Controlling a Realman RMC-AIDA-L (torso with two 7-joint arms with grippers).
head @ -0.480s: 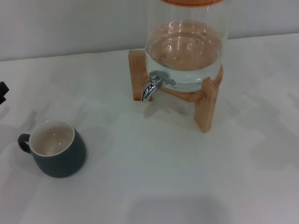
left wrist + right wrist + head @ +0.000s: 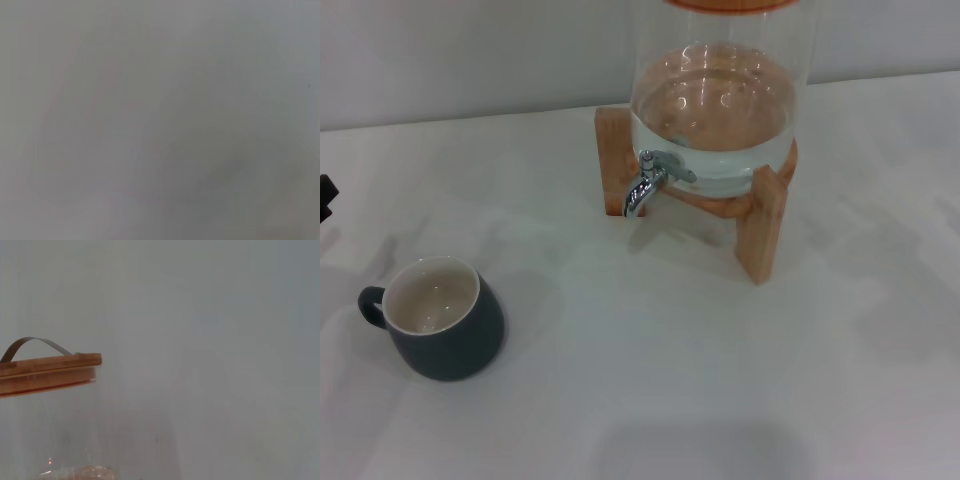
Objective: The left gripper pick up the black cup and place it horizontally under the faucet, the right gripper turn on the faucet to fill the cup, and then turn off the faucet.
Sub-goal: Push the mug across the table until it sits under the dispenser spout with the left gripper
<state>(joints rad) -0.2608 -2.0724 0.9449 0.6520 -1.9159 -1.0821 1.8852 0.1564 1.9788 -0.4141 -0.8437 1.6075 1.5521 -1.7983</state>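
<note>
White table [image 2: 650, 380] holds black cup [image 2: 440, 320], well apart from faucet [image 2: 648, 182]; end effector state unseen

Open tabletop with two obstacles

Bare white table [image 2: 650, 380] is seen between the black cup [image 2: 440, 320] at 8 o'clock and the faucet [image 2: 648, 180] at 12; the dispenser's wooden stand [image 2: 762, 225] blocks 1 o'clock.

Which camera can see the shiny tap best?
The head view. It shows the whole faucet, lever and downturned spout, on the front of the glass dispenser. The left wrist view shows nothing of it, and the right wrist view shows only the dispenser's wooden lid, its handle and part of the glass body.
</note>
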